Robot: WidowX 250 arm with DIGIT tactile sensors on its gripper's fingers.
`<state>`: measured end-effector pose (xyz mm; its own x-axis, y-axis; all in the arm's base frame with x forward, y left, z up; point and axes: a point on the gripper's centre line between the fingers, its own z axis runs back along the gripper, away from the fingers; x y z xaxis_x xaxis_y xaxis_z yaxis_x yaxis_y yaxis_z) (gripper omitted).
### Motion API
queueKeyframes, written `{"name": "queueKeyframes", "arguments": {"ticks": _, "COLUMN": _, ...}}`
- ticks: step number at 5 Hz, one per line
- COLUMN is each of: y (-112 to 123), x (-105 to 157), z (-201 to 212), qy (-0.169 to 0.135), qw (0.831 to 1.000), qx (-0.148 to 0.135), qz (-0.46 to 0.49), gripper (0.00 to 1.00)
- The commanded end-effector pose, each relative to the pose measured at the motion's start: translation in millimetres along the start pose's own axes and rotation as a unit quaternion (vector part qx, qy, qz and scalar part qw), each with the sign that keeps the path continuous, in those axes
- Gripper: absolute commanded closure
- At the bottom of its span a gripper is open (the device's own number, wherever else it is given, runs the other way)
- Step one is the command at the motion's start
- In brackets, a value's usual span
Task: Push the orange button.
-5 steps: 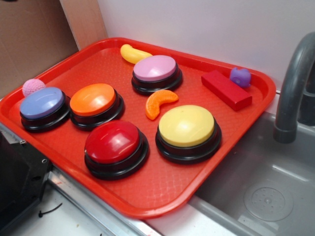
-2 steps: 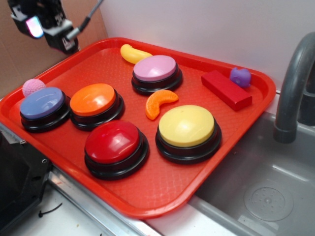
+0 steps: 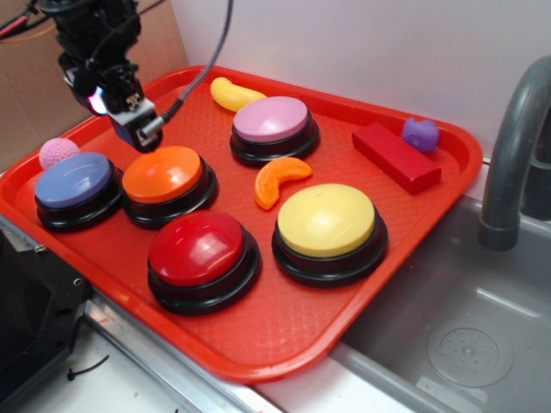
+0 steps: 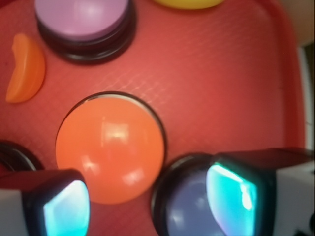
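The orange button [image 3: 162,174], a glossy orange dome on a black base, sits on the left part of the red tray [image 3: 284,335]. My gripper [image 3: 142,131] hangs just above the button's back-left edge, not visibly touching it. In the wrist view the orange button [image 4: 109,146] fills the middle. My gripper [image 4: 147,201] is open there, with its two glowing cyan pads [image 4: 66,209] wide apart at the bottom and nothing held between them.
Around the orange button stand a blue button [image 3: 73,181], a red button [image 3: 198,248], a yellow button [image 3: 325,220] and a pink button [image 3: 271,119]. An orange slice toy [image 3: 277,179], banana [image 3: 232,93], red block [image 3: 396,157] and pink ball [image 3: 58,152] lie nearby. A faucet [image 3: 516,146] rises at right.
My gripper came into view from the upper left and moved down and right, ending just over the orange button's back edge. Nothing on the tray moved.
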<state>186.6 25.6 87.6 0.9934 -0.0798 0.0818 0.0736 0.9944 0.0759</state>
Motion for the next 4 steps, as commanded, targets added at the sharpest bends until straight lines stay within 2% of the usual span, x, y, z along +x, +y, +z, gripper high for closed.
{"name": "queueKeyframes", "arguments": {"ticks": 1, "y": -6, "x": 22, "z": -26, "qy": 0.004, "qw": 1.000, "qx": -0.008, "qz": -0.024, "gripper": 0.00}}
{"name": "queueKeyframes", "arguments": {"ticks": 3, "y": -10, "x": 24, "z": -45, "qy": 0.044, "qw": 0.999, "qx": -0.008, "qz": -0.023, "gripper": 0.00}}
{"name": "queueKeyframes", "arguments": {"ticks": 4, "y": -8, "x": 25, "z": -35, "qy": 0.053, "qw": 0.999, "qx": -0.004, "qz": -0.010, "gripper": 0.00}}
